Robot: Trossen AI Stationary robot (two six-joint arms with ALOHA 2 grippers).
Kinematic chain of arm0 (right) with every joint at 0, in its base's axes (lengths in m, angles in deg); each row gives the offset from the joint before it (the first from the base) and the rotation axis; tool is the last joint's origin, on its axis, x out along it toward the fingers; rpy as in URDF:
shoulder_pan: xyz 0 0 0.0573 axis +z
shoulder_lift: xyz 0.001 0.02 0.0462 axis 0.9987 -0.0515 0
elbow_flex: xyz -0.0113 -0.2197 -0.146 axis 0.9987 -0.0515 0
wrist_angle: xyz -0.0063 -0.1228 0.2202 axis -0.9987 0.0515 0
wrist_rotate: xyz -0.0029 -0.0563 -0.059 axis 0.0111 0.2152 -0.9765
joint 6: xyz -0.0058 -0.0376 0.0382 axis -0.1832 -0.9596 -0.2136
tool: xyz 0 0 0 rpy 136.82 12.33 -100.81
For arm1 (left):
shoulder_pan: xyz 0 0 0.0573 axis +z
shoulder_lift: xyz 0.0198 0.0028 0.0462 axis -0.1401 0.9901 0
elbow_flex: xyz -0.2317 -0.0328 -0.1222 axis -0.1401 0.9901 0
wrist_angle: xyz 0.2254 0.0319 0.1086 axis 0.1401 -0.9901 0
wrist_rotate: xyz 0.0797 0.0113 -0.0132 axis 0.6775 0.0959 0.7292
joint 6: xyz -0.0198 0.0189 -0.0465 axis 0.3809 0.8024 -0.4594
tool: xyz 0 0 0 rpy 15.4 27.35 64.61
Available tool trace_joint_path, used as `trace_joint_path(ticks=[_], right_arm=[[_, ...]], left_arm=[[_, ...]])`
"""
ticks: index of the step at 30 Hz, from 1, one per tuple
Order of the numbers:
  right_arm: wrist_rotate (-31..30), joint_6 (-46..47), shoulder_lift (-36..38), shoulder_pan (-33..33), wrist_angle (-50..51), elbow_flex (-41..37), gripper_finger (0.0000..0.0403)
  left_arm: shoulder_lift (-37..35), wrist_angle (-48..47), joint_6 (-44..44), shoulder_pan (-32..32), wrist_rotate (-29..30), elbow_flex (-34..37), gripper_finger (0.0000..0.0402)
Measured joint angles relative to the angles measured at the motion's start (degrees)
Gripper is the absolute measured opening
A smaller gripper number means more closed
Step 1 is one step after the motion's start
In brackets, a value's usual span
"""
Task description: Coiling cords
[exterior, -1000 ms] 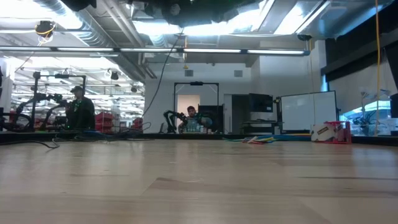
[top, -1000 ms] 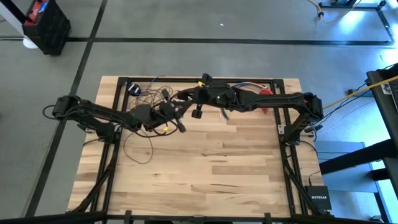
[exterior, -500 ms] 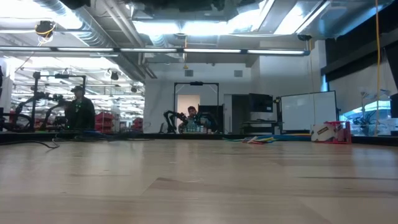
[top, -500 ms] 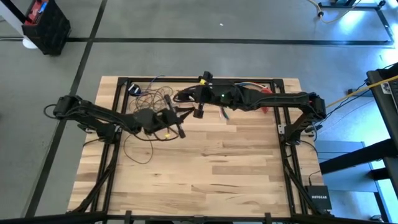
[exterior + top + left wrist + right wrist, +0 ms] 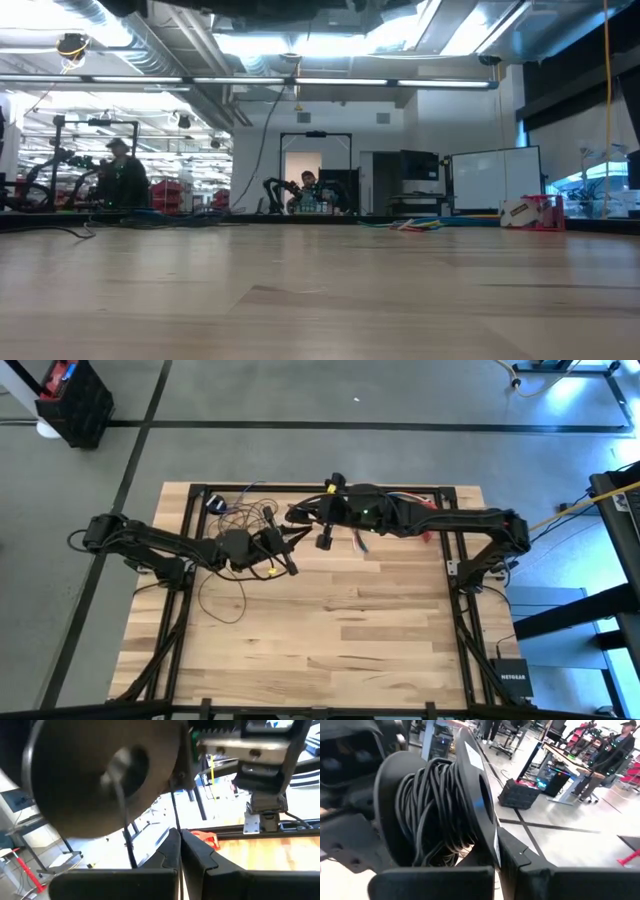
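Wooden table (image 5: 330, 630) — looped cords (image 5: 232, 565), coloured wires (image 5: 395, 500)

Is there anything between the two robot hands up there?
Seen from above, a black spool of dark cord is between the left gripper and the right gripper; under it is the bare wooden table.

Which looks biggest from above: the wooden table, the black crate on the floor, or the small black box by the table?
Wooden table, largest.
Black crate, next.
Small black box, smallest.
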Motion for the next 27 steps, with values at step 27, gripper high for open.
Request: trace_joint_path(ticks=[27], right_arm=[[5.87,1.84,12.68,0.0,-7.61,0.28,0.0001]], left_arm=[[0.2,-5.82,-3.48,2.92,0.46,0.94,0.0]])
